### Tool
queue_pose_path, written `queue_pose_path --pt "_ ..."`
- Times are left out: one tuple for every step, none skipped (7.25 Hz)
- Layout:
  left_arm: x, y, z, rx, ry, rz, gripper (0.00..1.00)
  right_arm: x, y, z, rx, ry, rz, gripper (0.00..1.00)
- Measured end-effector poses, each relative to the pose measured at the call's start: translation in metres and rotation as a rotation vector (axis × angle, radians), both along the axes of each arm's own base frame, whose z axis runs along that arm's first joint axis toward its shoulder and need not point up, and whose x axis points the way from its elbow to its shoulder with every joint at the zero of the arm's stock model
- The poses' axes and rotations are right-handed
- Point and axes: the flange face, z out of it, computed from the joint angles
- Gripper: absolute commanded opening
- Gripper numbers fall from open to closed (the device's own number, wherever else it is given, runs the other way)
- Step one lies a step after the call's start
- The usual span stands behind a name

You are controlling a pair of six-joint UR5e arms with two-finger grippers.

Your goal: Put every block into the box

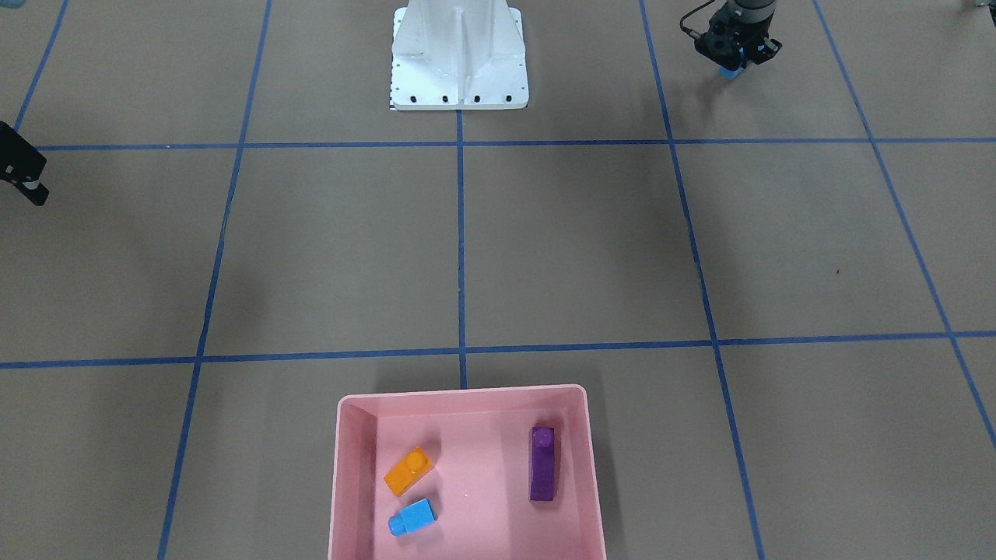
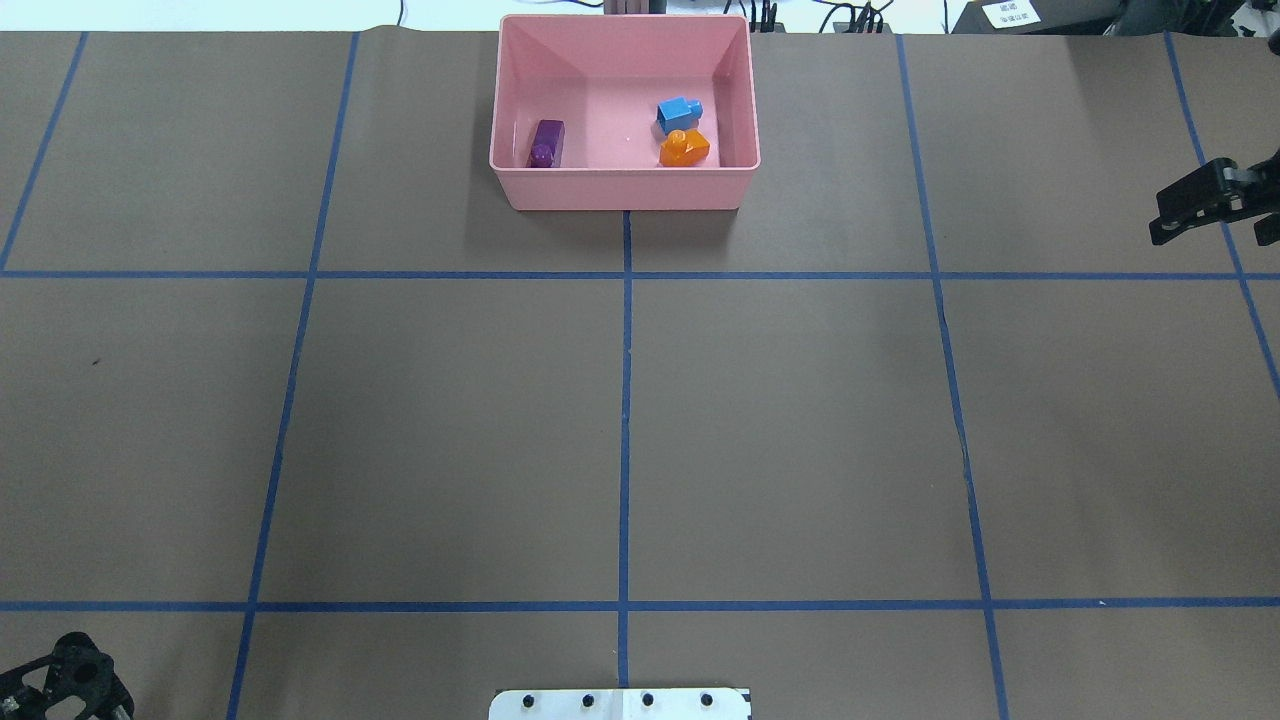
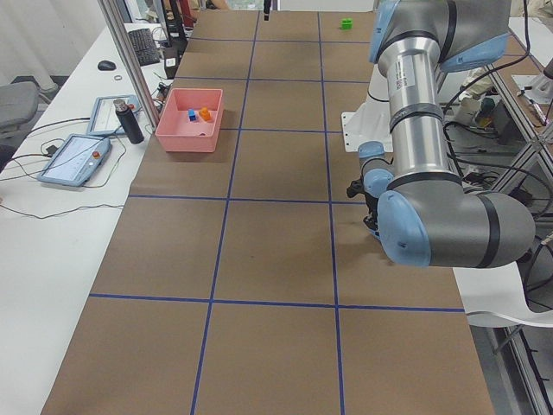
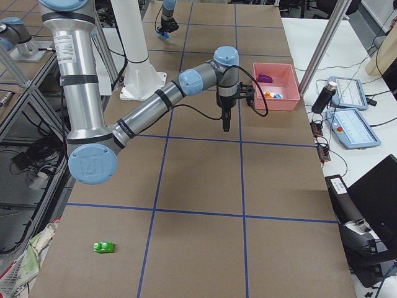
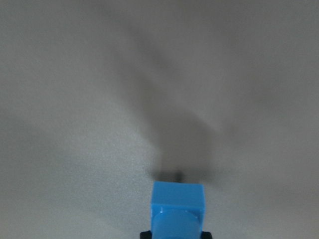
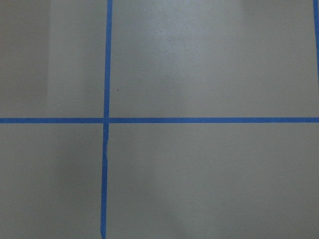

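Note:
The pink box (image 1: 342,474) holds the orange brick (image 1: 409,470), the small blue cube (image 1: 414,517) and the purple brick (image 1: 542,463). It also shows in the overhead view (image 2: 620,190). My left gripper (image 1: 731,67) is shut on the long blue brick (image 1: 730,75), near the robot's base and far from the box. The left wrist view shows that brick (image 5: 178,209) end on, just above the paper. My right gripper (image 2: 1215,228) hangs open and empty above the table, right of the box. The green brick (image 4: 103,247) lies alone at the table's far right end.
The white metal base (image 1: 459,66) stands at the robot's side of the table. Blue tape lines (image 2: 625,400) divide the brown paper into squares. A tablet (image 3: 76,158) and a dark bottle (image 3: 130,121) sit on the white bench beyond the box.

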Motion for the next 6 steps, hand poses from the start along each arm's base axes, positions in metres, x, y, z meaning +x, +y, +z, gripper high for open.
queue_pose_path --pt "-0.007 -0.020 -0.022 -0.004 0.044 -0.072 0.00 0.000 -0.001 0.001 0.001 0.000 -0.001 1.00" --pt "-0.013 -0.043 -0.045 -0.010 0.097 -0.149 0.00 -0.001 -0.002 0.004 -0.001 0.002 -0.004 1.00" --pt "-0.014 -0.072 -0.073 -0.032 0.173 -0.237 0.00 -0.002 -0.004 0.008 -0.006 0.005 -0.005 1.00" --pt "-0.015 -0.105 -0.102 -0.054 0.260 -0.322 0.00 -0.004 -0.008 0.014 -0.009 0.008 -0.006 1.00" --pt "-0.015 -0.142 -0.132 -0.056 0.340 -0.401 0.00 -0.007 -0.014 0.024 -0.006 0.007 -0.007 1.00" --pt "-0.013 -0.181 -0.164 -0.047 0.397 -0.479 0.00 -0.010 -0.023 0.037 0.002 0.004 -0.007 1.00"
